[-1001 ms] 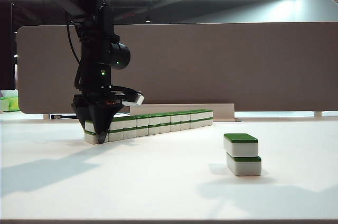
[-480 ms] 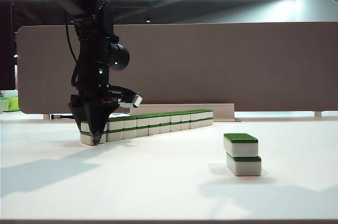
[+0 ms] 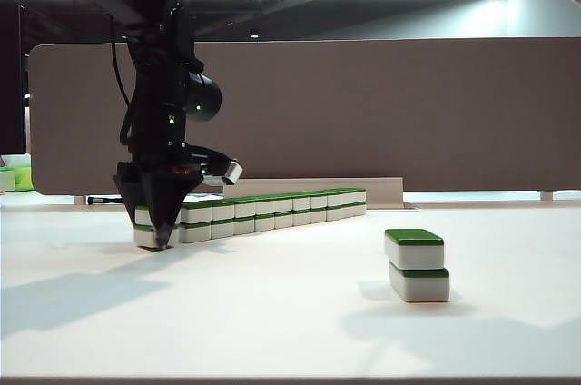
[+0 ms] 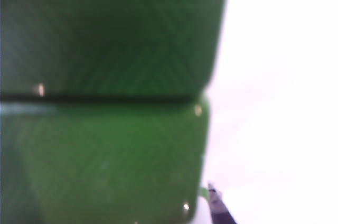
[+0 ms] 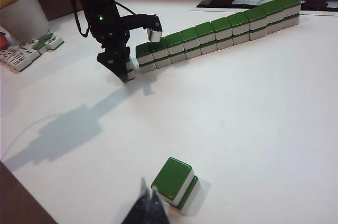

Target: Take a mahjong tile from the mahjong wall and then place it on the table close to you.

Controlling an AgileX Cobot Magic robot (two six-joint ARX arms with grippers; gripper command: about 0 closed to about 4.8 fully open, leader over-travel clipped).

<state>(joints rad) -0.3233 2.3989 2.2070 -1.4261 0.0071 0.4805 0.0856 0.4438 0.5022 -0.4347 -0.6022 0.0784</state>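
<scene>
I have the left gripper [image 3: 163, 238] down at the near end of the mahjong wall [image 3: 272, 209], its fingers straddling the end stack, which appears clamped between them; whether it holds 1 tile or both tiers I cannot tell. The left wrist view is filled with blurred green tile tops, so it gives me no help on that. The wall itself runs 2 tiers high along the white worktop [image 3: 290, 330], angling away toward the brown partition board [image 3: 381, 113].

My worry is the lift: if the fingers reach low enough to bite the lower tile too, both come up, or the lower one drags and topples. A sideways pull could also nudge the neighbouring stack and break the row's line. A shallow bite on smooth plastic could let the tile slip out mid-carry.

The right gripper [image 5: 149, 208] hangs with its fingertips together, high above the worktop and pointed toward the separate 2-tile stack [image 5: 175, 183], well clear of the wall.
</scene>
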